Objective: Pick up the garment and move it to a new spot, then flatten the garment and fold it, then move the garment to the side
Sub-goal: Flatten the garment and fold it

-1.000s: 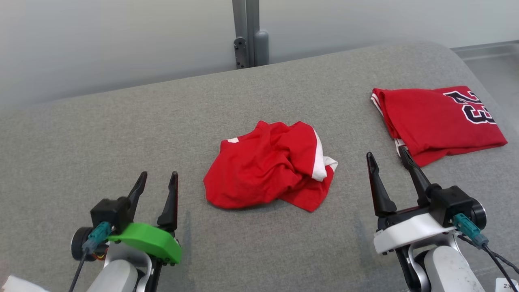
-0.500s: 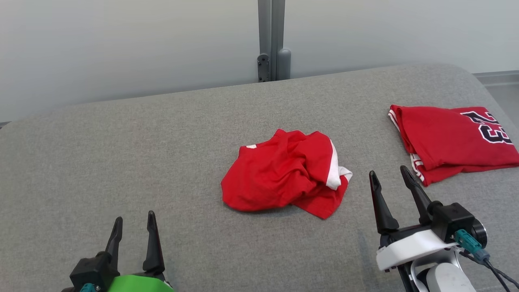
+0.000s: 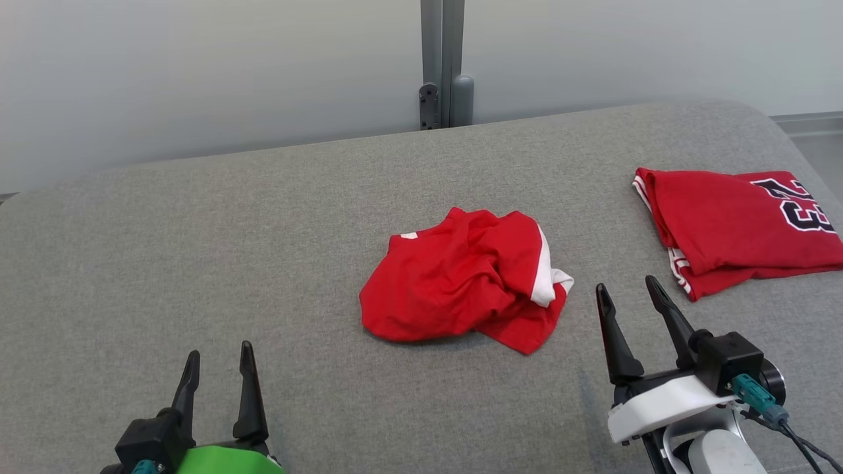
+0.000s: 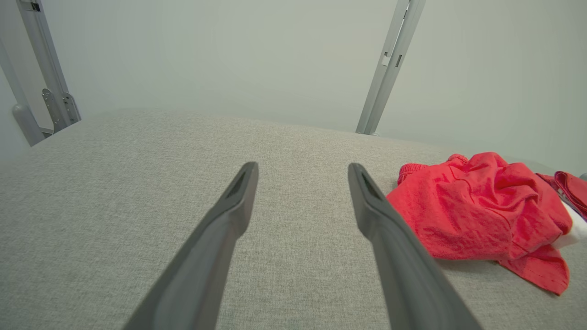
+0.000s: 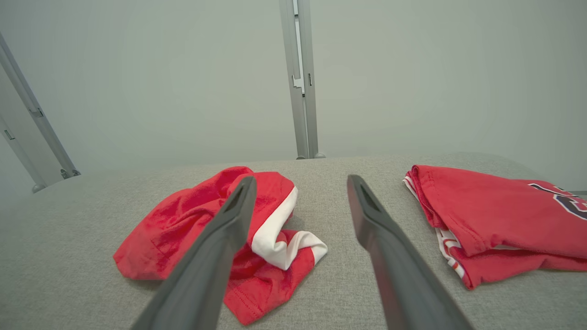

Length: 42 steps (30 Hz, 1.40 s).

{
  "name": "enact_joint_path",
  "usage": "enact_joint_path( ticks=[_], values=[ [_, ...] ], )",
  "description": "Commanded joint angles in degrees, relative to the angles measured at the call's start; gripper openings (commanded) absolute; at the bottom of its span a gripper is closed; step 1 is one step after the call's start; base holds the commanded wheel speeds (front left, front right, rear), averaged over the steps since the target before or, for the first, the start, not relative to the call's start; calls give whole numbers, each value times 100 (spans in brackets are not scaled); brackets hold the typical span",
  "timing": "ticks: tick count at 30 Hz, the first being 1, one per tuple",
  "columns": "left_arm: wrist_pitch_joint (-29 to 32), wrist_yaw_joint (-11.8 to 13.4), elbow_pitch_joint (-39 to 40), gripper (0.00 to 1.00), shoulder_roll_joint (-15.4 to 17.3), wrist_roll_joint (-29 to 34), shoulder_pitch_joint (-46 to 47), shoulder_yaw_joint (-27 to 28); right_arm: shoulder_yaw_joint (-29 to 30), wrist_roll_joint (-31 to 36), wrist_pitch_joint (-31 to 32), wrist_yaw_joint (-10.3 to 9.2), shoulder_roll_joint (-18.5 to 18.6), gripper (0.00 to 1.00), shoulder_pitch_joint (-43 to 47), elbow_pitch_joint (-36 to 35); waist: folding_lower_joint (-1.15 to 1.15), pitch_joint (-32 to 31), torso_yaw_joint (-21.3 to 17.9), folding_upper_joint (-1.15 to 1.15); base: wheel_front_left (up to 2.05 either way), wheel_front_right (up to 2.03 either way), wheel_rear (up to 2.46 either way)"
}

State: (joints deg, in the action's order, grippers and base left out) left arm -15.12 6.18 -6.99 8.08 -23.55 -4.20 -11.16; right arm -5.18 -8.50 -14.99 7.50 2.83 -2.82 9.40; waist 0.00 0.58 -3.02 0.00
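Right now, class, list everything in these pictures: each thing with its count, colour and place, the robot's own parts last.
crumpled garment: one, red with a white band, middle of the surface
folded jersey: one, red with a black-and-white number, far right of the surface
padded surface: one, grey fabric, under both clothes
metal posts: at least two, grey, against the wall
wall: one, pale, behind the surface
left pincer: one, dark fingers, green mount, lower left, open, empty
right pincer: one, dark fingers, white mount, lower right, open, empty
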Motion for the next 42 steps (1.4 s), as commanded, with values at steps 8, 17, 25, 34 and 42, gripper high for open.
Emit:
enact_joint_path(
  ticks=[8, 17, 25, 34, 42],
  values=[
    [-1, -166, -116, 100, -108, 159, 38, 112, 43, 87, -26, -2, 14, 100, -74, 65, 0, 75, 67, 0, 0, 0, 0],
    [-1, -292, -191, 100, -205, 259, 247, 101, 598, 224, 420, -2, 12, 100, -942, 665, 0, 348, 384, 0, 0, 0, 0],
    [0, -407, -347, 100, -310, 248, 462, 56, 603, -19, 1469, -2, 98, 100, -2195, 1800, 0, 744, 846, 0, 0, 0, 0],
    [-1, -494, -455, 100, -420, 313, 597, 118, 149, -1017, 2452, -2, 467, 100, -2728, 2815, 0, 901, 1229, 0, 0, 0, 0],
    [-1, -540, -526, 100, -459, 382, 536, 200, -276, -1572, 2165, -2, 774, 0, -2826, 2827, 0, 770, 1274, 0, 0, 0, 0]
  ],
)
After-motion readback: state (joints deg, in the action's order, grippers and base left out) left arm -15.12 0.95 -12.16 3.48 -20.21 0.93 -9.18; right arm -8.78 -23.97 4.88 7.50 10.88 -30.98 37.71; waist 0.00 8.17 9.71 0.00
